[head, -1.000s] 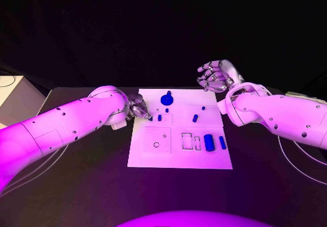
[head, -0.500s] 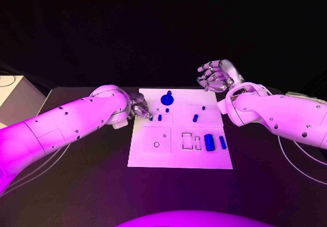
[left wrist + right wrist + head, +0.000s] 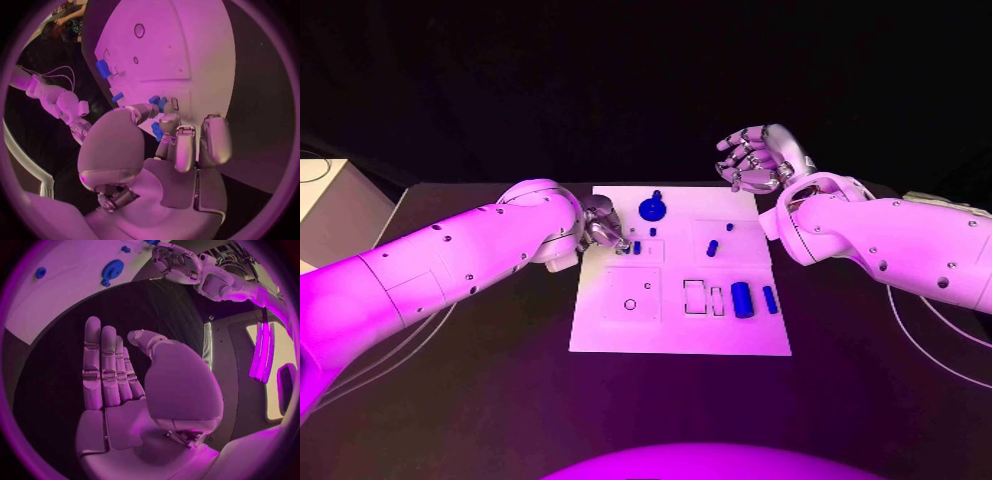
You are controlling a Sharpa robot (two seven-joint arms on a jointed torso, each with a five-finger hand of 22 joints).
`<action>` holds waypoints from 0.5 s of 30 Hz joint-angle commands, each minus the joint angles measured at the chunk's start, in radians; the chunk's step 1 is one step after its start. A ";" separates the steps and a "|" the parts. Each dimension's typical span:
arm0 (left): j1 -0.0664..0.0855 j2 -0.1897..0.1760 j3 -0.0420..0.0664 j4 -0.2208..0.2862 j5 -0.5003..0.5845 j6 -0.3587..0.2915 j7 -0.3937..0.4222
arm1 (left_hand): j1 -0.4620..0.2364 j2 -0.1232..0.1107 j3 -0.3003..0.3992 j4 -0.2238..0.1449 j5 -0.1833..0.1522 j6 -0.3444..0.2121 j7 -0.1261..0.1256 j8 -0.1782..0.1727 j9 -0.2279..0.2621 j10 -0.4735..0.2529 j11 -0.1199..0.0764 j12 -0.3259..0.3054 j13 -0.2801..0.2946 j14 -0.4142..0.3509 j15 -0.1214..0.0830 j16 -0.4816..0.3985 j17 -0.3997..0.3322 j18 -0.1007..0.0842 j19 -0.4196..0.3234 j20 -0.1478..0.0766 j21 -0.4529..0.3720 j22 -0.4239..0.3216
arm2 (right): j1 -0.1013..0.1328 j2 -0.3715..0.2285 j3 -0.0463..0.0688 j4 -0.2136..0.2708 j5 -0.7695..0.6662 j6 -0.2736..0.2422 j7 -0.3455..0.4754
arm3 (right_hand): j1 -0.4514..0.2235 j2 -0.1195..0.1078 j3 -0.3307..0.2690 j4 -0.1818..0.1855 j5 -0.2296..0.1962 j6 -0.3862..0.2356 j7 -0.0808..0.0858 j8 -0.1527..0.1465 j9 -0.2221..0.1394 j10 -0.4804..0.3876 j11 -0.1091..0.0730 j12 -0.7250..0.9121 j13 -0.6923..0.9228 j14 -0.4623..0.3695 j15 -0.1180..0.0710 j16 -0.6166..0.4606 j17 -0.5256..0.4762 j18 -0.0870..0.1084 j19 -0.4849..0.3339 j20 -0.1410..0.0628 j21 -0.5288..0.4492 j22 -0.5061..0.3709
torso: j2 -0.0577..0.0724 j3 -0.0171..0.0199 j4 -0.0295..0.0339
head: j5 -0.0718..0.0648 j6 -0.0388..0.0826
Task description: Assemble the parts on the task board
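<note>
Lab – black table (image 3: 473,400), task board (image 3: 678,340), coloured light.

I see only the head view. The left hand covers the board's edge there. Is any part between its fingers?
Observer: In the left wrist view a small blue part lies against the fingers of the left hand. Whether it is gripped, I cannot tell.
Operator: And ahead of the thumb?
Observer: A second blue part is on the board, just beyond the thumb's tip.
Operator: Does the right hand hold something?
Observer: No. The right wrist view shows the right hand with straight fingers and a bare palm.
</note>
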 commanded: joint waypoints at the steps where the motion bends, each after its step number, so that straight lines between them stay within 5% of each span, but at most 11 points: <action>1: -0.005 0.003 -0.003 0.002 0.017 0.039 0.000 | -0.014 -0.006 0.153 -0.160 0.002 0.008 -0.004 0.002 0.002 0.008 0.000 0.005 0.007 0.097 -0.005 0.003 0.236 -0.019 0.005 -0.002 0.003 0.002 | 0.000 -0.001 0.000 0.002 -0.001 0.005 0.005 | -0.004 0.006 -0.006 0.003 0.005 0.001 0.006 0.003 -0.001 0.005 -0.002 0.007 -0.001 0.006 0.002 -0.001 0.001 0.009 0.006 -0.003 -0.006 -0.001 | 0.000 0.0001 0.0003 | -0.001 -0.001; 15: -0.005 -0.005 -0.003 0.000 -0.020 0.007 -0.020 | -0.004 -0.001 0.159 -0.171 0.014 0.017 -0.007 -0.002 0.002 0.012 -0.004 0.005 0.012 0.098 -0.008 0.005 0.238 -0.020 0.010 -0.004 0.009 0.011 | 0.000 -0.002 0.000 0.003 -0.001 0.004 0.005 | -0.004 0.006 -0.006 0.003 0.005 0.001 0.006 0.003 -0.001 0.005 -0.002 0.007 -0.001 0.006 0.002 -0.001 0.001 0.009 0.006 -0.003 -0.006 -0.001 | 0.000 -0.0007 0.0013 | -0.001 0.001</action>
